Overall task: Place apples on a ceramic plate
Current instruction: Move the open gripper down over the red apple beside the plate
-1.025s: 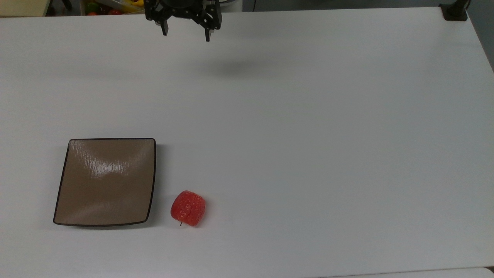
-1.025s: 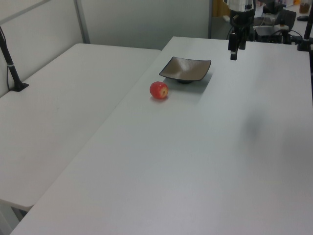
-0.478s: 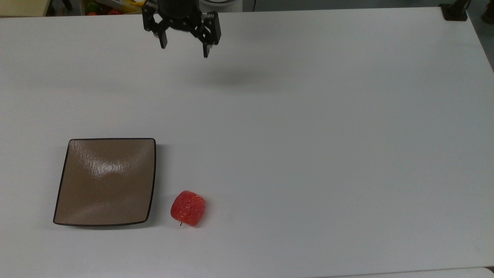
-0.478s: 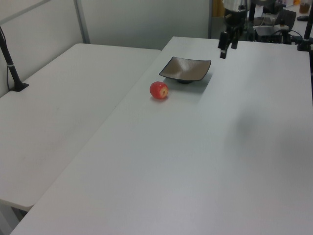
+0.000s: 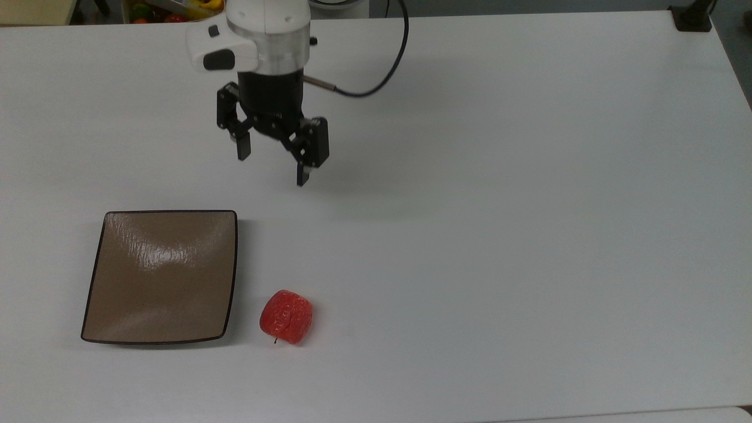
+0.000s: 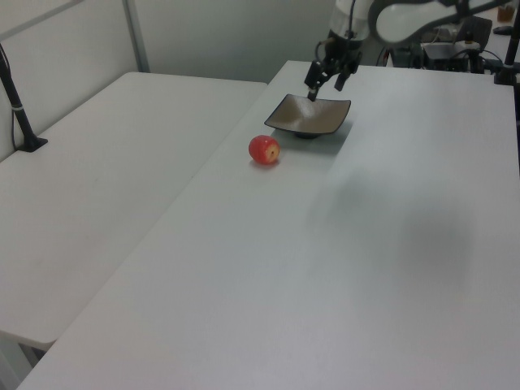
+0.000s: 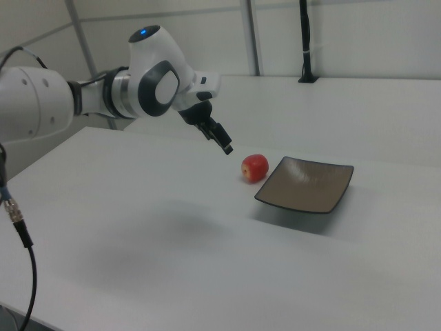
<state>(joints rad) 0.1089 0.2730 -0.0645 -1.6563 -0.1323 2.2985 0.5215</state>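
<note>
In the top view, the glossy tan-brown square ceramic plate (image 5: 160,276) lies leftmost on the white table (image 5: 499,205). Just right of it sits the small red apple (image 5: 286,316). The black two-finger gripper (image 5: 272,167) hovers well above both, fingers (image 5: 242,147) spread wide, empty.

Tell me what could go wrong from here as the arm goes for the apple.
1. The apple lies on its side close beside the ceramic plate, so a finger of the open hand might clip the plate's rim on the way down.
2. The apple is rounded and loose on the smooth table; an off-centre squeeze could roll it away.
</note>
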